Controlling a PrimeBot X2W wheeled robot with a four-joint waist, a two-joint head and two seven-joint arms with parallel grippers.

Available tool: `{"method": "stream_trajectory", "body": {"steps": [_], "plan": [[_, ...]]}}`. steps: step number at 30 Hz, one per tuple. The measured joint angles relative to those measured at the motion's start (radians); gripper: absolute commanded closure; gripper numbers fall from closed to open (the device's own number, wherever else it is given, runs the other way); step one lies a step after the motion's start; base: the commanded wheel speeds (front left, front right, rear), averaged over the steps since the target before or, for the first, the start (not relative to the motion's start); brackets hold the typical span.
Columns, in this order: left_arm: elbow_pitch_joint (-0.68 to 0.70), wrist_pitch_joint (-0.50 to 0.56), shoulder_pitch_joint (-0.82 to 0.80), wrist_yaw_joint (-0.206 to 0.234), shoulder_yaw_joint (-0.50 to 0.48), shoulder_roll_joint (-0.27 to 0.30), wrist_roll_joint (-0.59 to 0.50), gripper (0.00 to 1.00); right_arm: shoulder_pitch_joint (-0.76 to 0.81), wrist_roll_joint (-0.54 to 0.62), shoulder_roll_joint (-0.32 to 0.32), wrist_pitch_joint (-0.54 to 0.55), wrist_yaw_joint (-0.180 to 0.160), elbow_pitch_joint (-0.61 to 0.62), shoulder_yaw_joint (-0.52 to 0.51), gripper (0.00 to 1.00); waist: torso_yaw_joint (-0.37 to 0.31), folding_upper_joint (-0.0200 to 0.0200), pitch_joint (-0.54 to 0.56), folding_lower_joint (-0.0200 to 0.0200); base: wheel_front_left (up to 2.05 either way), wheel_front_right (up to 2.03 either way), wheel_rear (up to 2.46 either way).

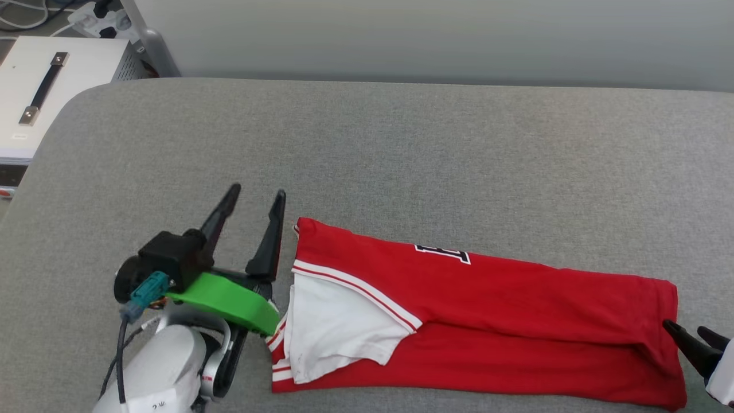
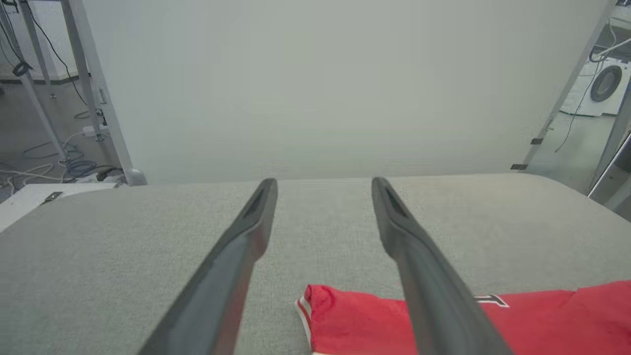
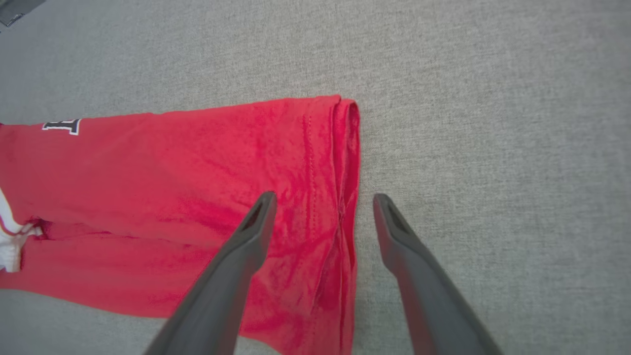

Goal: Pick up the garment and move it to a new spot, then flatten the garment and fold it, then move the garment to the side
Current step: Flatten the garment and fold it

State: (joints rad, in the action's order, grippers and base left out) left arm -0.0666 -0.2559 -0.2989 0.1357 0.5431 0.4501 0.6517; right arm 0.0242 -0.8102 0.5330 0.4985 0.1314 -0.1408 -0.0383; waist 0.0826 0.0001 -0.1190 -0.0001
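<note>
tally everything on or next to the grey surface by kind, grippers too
garment: 1
grippers: 2, the left gripper and the right gripper, both open
white case with a black handle: 1
total: 4

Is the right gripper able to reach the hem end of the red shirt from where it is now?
Probably yes. The right gripper is open and hangs over the hem of the shirt, one finger above the cloth, the other above the grey cushion; nothing lies between.
</note>
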Motion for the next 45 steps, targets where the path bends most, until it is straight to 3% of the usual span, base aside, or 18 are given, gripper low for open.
{"method": "stream_trajectory", "body": {"steps": [7,12,17,21,38,39,41,45], "plan": [[0.13,0.0,0.116,-0.078,-0.225,-0.144,-0.313,0.0,0.0,0.054,-0.085,0.065,0.0,-0.017,-0.119,0.0,0.02,0.0,-0.034,0.0,0.0,0.0,0.0],[0.162,0.0,0.156,-0.153,-0.328,-0.233,-0.432,0.0,-0.002,0.088,-0.125,0.108,0.0,-0.044,-0.172,0.0,0.035,0.0,-0.056,0.0,0.0,0.0,0.0],[0.13,0.0,0.181,-0.221,-0.386,-0.285,-0.476,0.0,-0.008,0.094,-0.148,0.132,0.0,-0.051,-0.199,0.0,0.047,0.0,-0.07,0.0,0.0,0.0,0.0],[0.116,0.0,0.182,-0.247,-0.417,-0.313,-0.491,0.0,-0.009,0.093,-0.161,0.155,0.0,-0.058,-0.201,0.0,0.055,0.0,-0.08,0.0,0.0,0.0,0.0],[0.095,0.0,0.182,-0.264,-0.419,-0.328,-0.502,0.0,-0.048,0.065,-0.211,0.154,-0.001,-0.074,-0.072,0.0,0.062,0.0,-0.068,0.0,0.0,0.0,0.0],[0.093,0.0,0.182,-0.264,-0.419,-0.327,-0.501,0.0,-0.048,0.063,-0.21,0.151,-0.001,-0.077,-0.068,0.17,0.062,0.0,-0.067,0.0,0.0,0.0,0.0],[0.09,0.0,0.182,-0.264,-0.418,-0.326,-0.501,0.0,-0.051,0.055,-0.209,0.14,-0.001,-0.085,-0.057,1.0,0.061,-0.0001,-0.066,0.0,0.0,0.0,0.0],[0.083,0.0,0.182,-0.264,-0.418,-0.324,-0.493,0.0,-0.053,0.048,-0.197,0.102,-0.001,-0.105,-0.04,1.0,0.059,0.0,-0.065,0.0,0.0,0.0,0.0]]}}
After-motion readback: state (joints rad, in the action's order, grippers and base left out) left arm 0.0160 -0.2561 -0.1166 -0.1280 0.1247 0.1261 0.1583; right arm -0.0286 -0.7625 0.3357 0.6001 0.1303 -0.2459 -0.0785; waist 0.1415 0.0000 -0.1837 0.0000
